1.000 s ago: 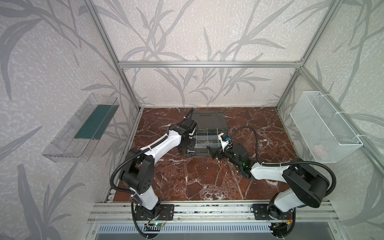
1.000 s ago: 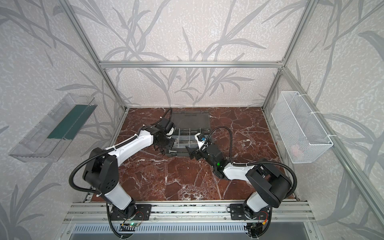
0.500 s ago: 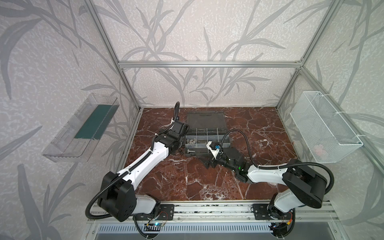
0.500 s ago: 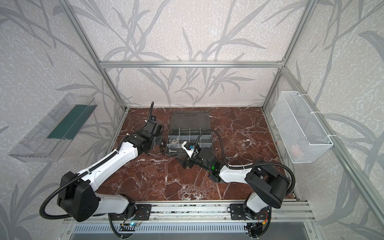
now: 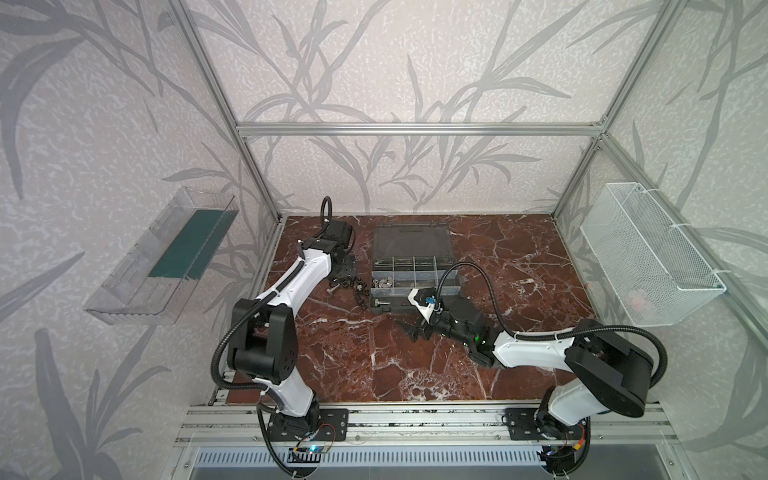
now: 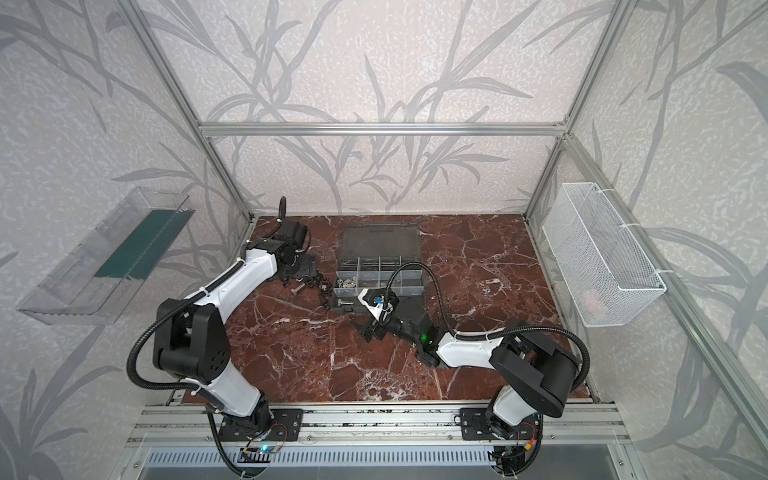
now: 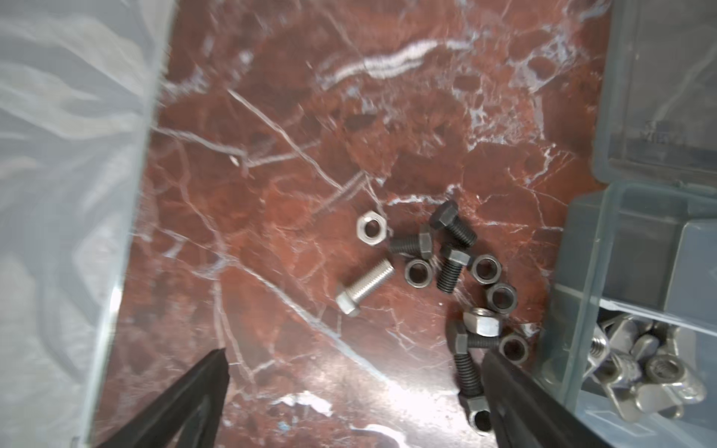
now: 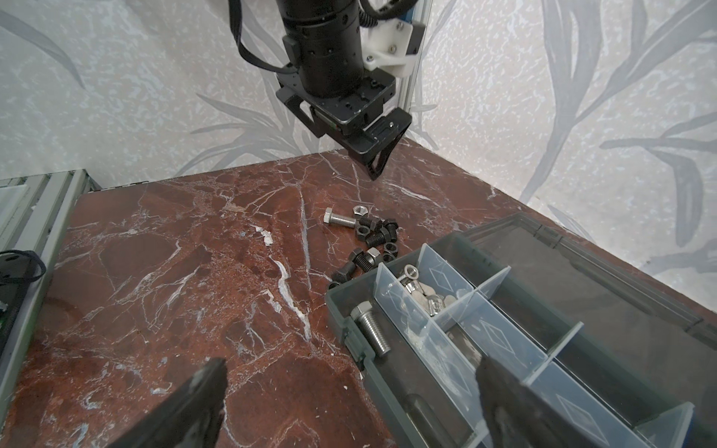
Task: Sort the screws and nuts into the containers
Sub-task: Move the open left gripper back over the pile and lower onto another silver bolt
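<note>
A dark grey plastic organizer case (image 5: 397,309) with translucent dividers lies open toward the rear middle of the red marble worktop (image 5: 374,365). Its flat lid (image 5: 409,243) is folded back toward the rear edge. Between the case's left wall and the worktop's left edge, just beside the case, sits a loose heap of black and silver screws and nuts (image 5: 353,287). In both top views it is only a dark speckle.

The left wrist view resolves the heap into short black bolts, black ring nuts, two silver hex nuts (image 7: 371,229) and one long silver bolt (image 7: 364,288) on the side away from the case. It also shows a compartment of shiny silver winged nuts (image 7: 640,372). The right wrist view shows plainly a second silver bolt (image 8: 370,329) lying in the case's front-left corner compartment, and diamond outlines moulded on the dividers (image 8: 492,333).

The left gripper (image 7: 355,368) hangs over the heap with its jaws spread wide and nothing between them. One finger (image 7: 512,395) overlaps black bolts next to the case wall. The right gripper (image 8: 351,372) hovers before the case's front-left corner, jaws equally wide and empty.

A raised mark on the lid in the left wrist view is too blurred to read.
</note>
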{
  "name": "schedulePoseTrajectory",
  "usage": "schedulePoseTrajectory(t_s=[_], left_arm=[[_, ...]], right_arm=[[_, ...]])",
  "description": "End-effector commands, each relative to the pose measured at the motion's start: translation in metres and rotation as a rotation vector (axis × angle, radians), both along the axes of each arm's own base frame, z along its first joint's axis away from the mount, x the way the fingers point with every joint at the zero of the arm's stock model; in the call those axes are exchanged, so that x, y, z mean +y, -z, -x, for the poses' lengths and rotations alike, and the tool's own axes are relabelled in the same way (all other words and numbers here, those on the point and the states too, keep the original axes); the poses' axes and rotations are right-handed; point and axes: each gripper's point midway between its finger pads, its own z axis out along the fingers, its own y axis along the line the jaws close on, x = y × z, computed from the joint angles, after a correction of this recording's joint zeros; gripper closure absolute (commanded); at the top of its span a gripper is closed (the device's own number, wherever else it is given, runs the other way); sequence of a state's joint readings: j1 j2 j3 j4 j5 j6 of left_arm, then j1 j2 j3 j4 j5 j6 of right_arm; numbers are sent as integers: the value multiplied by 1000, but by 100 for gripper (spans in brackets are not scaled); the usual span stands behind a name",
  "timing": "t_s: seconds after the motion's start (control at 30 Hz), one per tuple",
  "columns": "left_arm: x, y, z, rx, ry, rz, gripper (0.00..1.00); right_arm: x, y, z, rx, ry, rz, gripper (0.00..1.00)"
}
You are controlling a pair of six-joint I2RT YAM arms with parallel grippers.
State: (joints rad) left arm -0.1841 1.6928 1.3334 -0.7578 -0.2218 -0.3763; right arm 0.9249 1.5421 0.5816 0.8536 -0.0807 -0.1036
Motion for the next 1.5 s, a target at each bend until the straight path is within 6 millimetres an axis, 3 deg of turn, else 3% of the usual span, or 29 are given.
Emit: schedulePoseTrajectory(t_s=[0.0,0.13,0.3,0.43,0.63,1.03,1.37,1.47], left_arm=[[-12,10,8,67,-36,129,1],[-4,38,10,146,-37,154,0],[13,58,11,217,-76,160,3],[28,74,9,253,-101,143,15],[34,89,10,293,-119,143,29],[38,105,11,335,-124,139,45],[37,105,11,335,-128,151,69],[34,103,10,327,-123,165,80]], right_arm=[[6,-12,-3,-33,10,-8,1],[6,-11,-5,-28,13,-6,1],[7,-10,-4,-20,10,-10,1],[8,-10,-4,-14,9,-16,1],[8,-11,-4,-12,11,-21,1],[8,-12,-5,-10,15,-26,1],[8,-10,-5,-8,13,-24,1],[9,-10,-5,-8,13,-24,1]])
